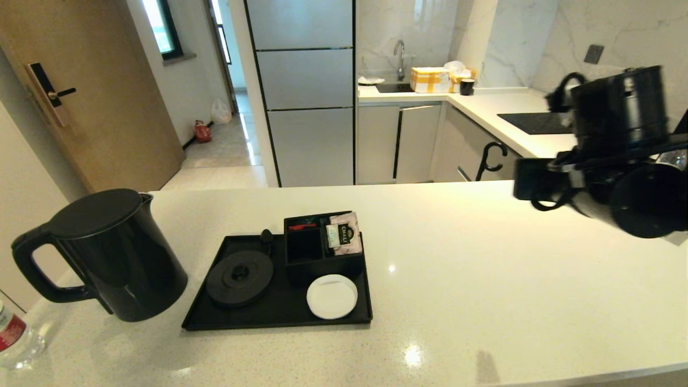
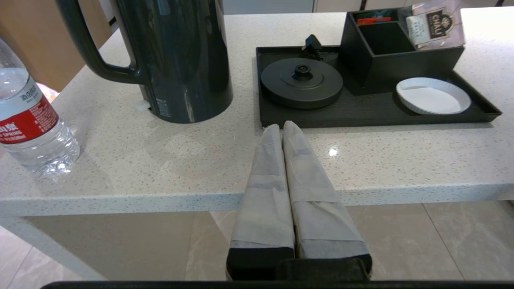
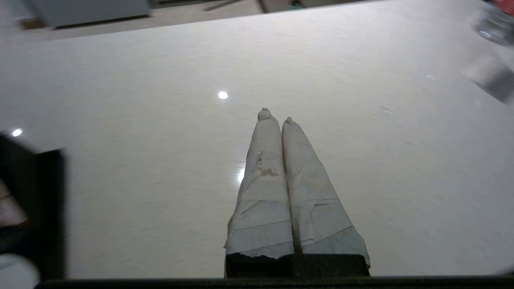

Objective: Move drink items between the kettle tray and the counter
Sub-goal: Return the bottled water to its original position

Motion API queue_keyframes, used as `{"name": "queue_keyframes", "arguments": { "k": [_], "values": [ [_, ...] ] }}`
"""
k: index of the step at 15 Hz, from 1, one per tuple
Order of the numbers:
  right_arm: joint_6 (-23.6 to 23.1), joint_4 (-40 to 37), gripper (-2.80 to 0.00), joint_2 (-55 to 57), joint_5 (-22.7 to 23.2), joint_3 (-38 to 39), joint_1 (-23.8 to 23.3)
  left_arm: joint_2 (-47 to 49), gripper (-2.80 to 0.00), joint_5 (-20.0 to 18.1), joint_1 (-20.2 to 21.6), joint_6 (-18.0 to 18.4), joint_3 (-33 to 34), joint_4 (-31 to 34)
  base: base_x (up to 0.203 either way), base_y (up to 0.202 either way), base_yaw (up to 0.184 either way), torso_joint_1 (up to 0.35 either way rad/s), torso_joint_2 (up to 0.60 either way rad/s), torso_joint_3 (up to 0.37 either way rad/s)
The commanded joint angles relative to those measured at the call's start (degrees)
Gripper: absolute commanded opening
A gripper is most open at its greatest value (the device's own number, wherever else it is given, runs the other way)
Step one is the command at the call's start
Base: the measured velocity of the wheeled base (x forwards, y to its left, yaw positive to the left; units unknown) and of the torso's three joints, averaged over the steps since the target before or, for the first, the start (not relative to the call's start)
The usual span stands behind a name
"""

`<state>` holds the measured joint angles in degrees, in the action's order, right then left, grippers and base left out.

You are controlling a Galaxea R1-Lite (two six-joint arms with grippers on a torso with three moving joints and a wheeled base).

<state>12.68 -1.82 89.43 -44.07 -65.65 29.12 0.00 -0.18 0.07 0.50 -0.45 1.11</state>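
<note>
The black kettle stands on the counter just left of the kettle tray. A red-labelled water bottle stands on the counter at the far left. The tea sachet sits upright in the tray's divided box. My left gripper is shut and empty, off the counter's front edge, pointing at the tray. My right gripper is shut and empty above bare counter; it shows at the right in the head view.
On the tray are a round kettle base and a white coaster. A black hob, sink and yellow box lie on the far counter. A fridge stands behind.
</note>
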Motion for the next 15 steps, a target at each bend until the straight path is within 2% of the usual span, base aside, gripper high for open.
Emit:
{"name": "queue_keyframes", "arguments": {
  "k": [1,3,7,10,11,13,15],
  "values": [
    [0.93,-3.86,-2.8,-13.02,-1.0,3.14,-3.71,-0.09,-2.8,0.01,0.01,0.03,0.01,0.04,0.0,0.0,0.0,0.0,0.0,0.0],
    [1.94,-10.26,-2.8,-26.14,-2.12,6.12,-9.49,-0.09,-2.8,0.01,0.01,0.03,0.01,0.04,0.0,0.0,0.0,0.0,0.0,0.0],
    [2.48,-22.74,-2.8,-52.65,-3.49,12.99,-25.33,-0.09,-2.8,0.01,0.01,-0.05,0.01,0.04,0.0,0.0,0.0,0.0,0.0,0.0],
    [1.66,-32.32,-2.8,-69.97,-1.24,17.25,-31.0,-0.09,-2.8,0.01,0.01,-0.02,0.01,0.04,0.0,0.0,0.0,0.0,0.0,0.0],
    [2.49,-36.65,-2.8,-72.75,0.49,17.19,-32.4,-0.09,-2.8,0.01,0.01,0.03,0.01,0.04,0.0,0.0,0.0,0.0,0.0,0.0],
    [3.25,-42.13,-2.8,-73.54,7.05,15.21,-33.86,-0.09,-2.8,0.01,0.01,0.03,0.01,0.04,0.0,0.0,0.0,0.0,0.0,0.0],
    [1.49,-42.95,-2.8,-73.58,16.07,11.74,-33.86,-0.09,-2.8,0.01,0.01,0.03,0.01,0.04,0.0,0.0,0.0,0.0,0.0,0.0]
  ]
}}
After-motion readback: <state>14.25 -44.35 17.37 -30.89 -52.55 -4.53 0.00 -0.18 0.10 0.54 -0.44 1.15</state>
